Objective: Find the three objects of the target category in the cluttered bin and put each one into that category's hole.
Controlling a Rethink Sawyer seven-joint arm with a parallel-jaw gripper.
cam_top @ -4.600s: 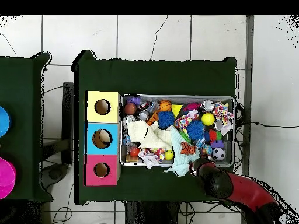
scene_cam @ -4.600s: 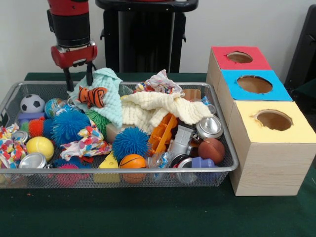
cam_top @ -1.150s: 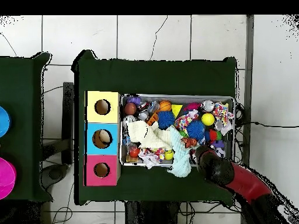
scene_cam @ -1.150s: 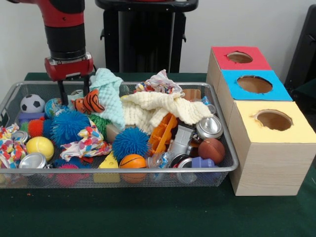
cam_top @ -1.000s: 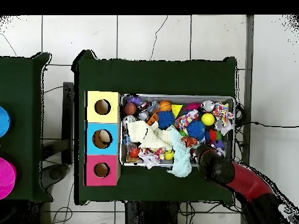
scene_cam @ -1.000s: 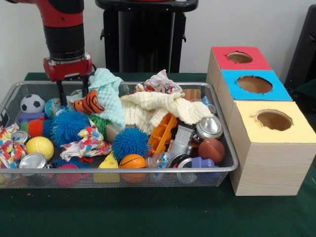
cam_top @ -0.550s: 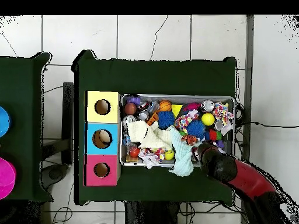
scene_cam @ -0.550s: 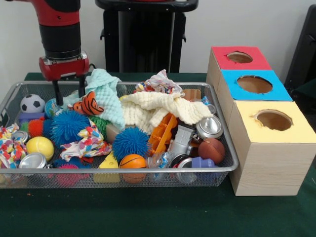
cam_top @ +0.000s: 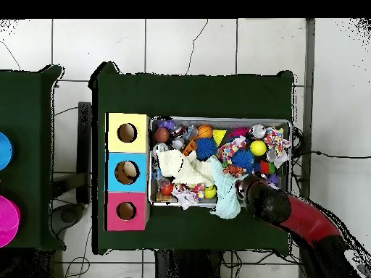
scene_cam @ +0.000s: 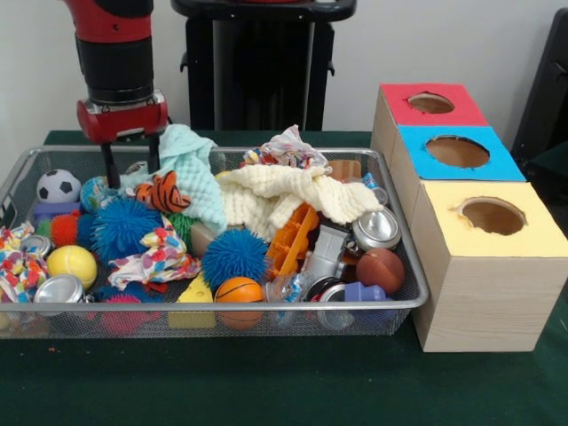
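Note:
The wire mesh bin (scene_cam: 404, 266) is full of clutter; it also shows in the overhead view (cam_top: 217, 120). The orange striped tiger (scene_cam: 165, 192) lies on its side against a mint knitted cloth (scene_cam: 201, 169), above a blue puffer ball (scene_cam: 122, 226). It also shows in the overhead view (cam_top: 233, 171). My gripper (scene_cam: 130, 165) is open at the bin's far left, just left of the tiger, with nothing held. The red-surround hole (scene_cam: 430, 103) is the farthest hole of the wood box, also seen in the overhead view (cam_top: 126, 211). The teddy bear and the pale plush are hidden.
A cream knitted cloth (scene_cam: 284, 197) covers the bin's middle. Around it lie a soccer ball (scene_cam: 58, 185), a yellow ball (scene_cam: 72, 264), a small basketball (scene_cam: 240, 291), cans (scene_cam: 376, 229) and an orange plastic toy (scene_cam: 291, 241). The blue (scene_cam: 457, 151) and yellow (scene_cam: 493, 216) holes sit nearer.
My gripper moved from behind the bin's rim to over its far left. The tiger tipped and slid a little down and right, off the gripper's finger. The mint cloth shifted.

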